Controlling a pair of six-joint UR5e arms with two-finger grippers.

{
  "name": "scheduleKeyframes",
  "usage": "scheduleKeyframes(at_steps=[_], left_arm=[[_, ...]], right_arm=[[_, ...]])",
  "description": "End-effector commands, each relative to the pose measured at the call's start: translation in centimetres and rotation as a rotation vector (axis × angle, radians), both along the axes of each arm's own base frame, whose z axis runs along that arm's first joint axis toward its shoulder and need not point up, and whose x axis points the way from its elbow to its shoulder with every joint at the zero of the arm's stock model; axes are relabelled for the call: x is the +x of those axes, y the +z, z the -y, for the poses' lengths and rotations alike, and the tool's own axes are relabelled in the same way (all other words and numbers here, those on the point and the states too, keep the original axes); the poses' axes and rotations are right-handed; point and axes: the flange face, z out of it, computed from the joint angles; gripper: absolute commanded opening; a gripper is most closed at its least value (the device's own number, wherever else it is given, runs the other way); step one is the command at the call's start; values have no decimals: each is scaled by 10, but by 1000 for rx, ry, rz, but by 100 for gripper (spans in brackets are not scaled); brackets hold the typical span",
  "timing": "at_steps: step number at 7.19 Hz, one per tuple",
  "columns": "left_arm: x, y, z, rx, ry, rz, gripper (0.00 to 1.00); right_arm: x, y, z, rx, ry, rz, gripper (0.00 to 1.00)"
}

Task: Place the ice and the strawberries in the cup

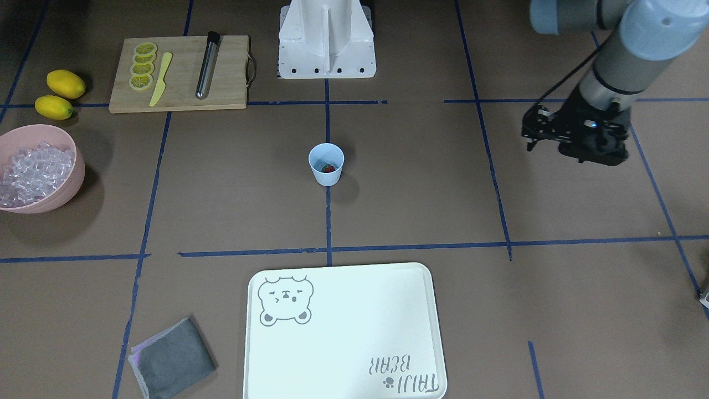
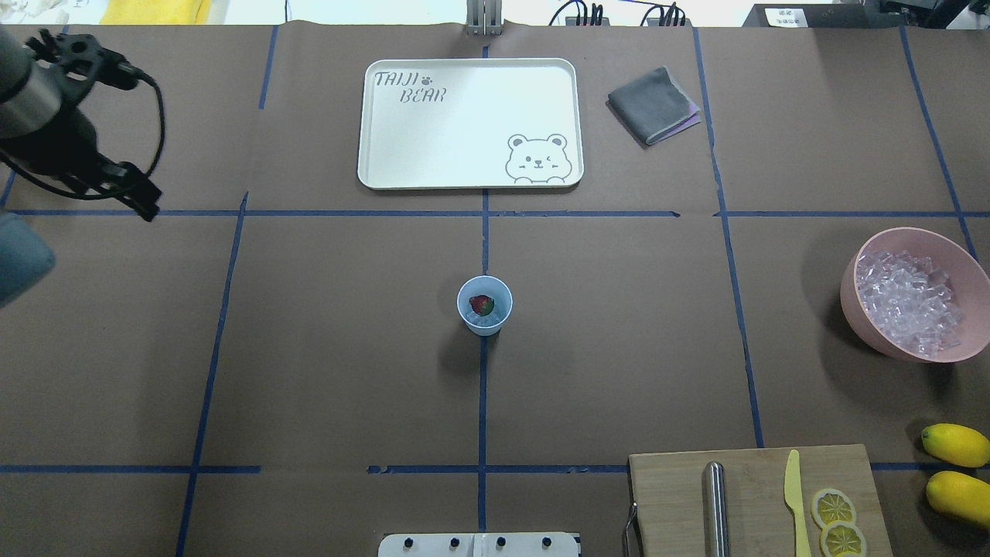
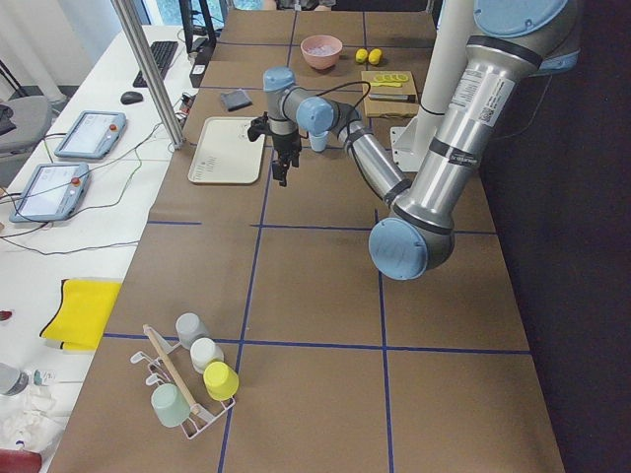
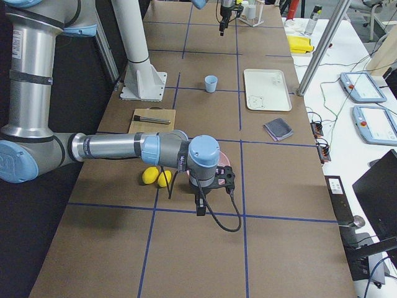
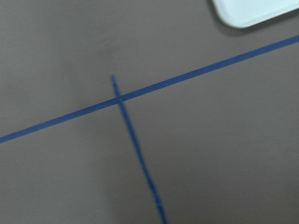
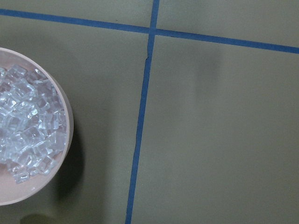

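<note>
The pale blue cup (image 1: 326, 164) stands at the table's middle; it also shows in the overhead view (image 2: 485, 305). The red strawberry (image 2: 481, 304) lies inside it on some ice cubes (image 2: 496, 316). More ice (image 1: 32, 173) fills the pink bowl (image 2: 973, 278), also seen in the right wrist view (image 6: 28, 140). My left gripper (image 2: 147, 207) hangs above bare table far to the cup's left; it is open. My right gripper (image 4: 200, 210) shows only in the exterior right view, beside the bowl; it is open.
A white bear tray (image 2: 469, 124) and a grey cloth (image 2: 652, 104) lie on the far side. A cutting board (image 2: 754, 495) with lemon slices, a yellow knife and a metal tube lies near right. Two lemons (image 2: 956, 445) lie beside it.
</note>
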Motion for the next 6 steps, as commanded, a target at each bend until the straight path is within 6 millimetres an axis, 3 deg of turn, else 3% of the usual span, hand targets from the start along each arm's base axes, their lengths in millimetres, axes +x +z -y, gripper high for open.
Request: scheduleKeyframes(at_steps=[1, 3, 4, 6], left_arm=[[-101, 80, 10, -39, 6, -28, 100], [-188, 151, 18, -163, -130, -30, 100], [-206, 169, 18, -202, -165, -26, 100], [-232, 219, -13, -192, -120, -32, 100]], right_arm=[[0, 0, 0, 0, 0, -1, 100], [0, 0, 1, 1, 0, 0, 100], [0, 0, 1, 1, 0, 0, 100], [0, -2, 1, 4, 0, 0, 100]])
